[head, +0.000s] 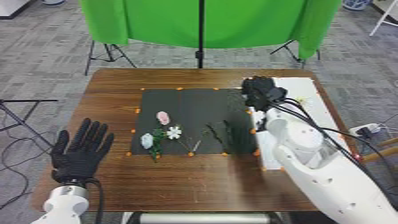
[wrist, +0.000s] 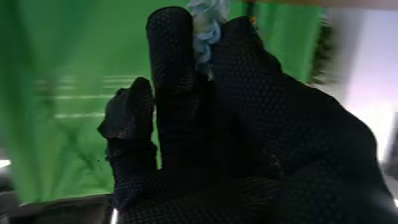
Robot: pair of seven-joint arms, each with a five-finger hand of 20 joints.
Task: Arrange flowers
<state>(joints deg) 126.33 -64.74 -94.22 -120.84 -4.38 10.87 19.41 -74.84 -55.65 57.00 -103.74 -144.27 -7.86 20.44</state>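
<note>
The left hand (head: pixel 75 162) holds its fingers (head: pixel 83 132) straight, slightly apart, pointing forward; the right arm (head: pixel 318 170) extends farther forward. The right hand (head: pixel 258 92) is closed in a pinch.

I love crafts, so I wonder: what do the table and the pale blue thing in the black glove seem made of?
The table looks like wood or wood-look laminate, slightly glossy, judging by its streaky brown grain. The pale blue thing seems matte yarn or fabric, from its small, curled flower petals; I can't tell which.
</note>
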